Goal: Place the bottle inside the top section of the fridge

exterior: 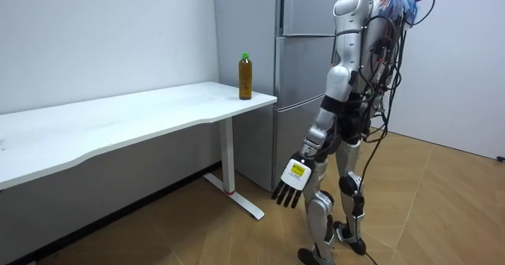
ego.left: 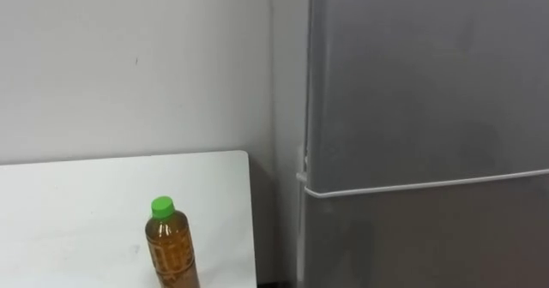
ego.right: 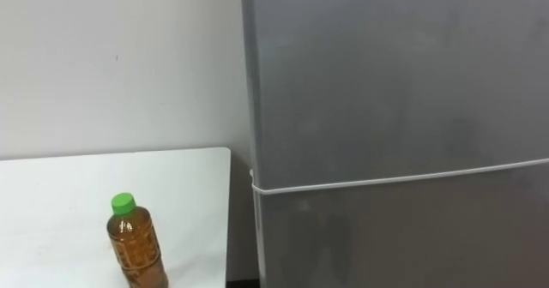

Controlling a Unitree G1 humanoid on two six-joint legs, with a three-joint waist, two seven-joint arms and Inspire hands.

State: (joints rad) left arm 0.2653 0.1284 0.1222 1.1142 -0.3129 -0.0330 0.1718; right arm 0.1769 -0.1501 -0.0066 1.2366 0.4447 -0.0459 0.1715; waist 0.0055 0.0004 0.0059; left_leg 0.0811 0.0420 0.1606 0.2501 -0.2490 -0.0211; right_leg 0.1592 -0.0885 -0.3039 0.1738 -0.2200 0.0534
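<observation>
We stood before the fridge (ego.left: 429,108), with the table (ego.left: 69,211) on our left against the wall (ego.left: 129,65). The bottle (ego.left: 171,249) stood upright on the table's end nearest the fridge.

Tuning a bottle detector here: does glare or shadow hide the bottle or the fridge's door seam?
Left eye view: bottle evenly lit, no glare, its base cut by the lower edge; fridge shows a dull sheen, seam plain. Room view: bottle clear against the fridge's grey side, shadow lies under the table.
</observation>
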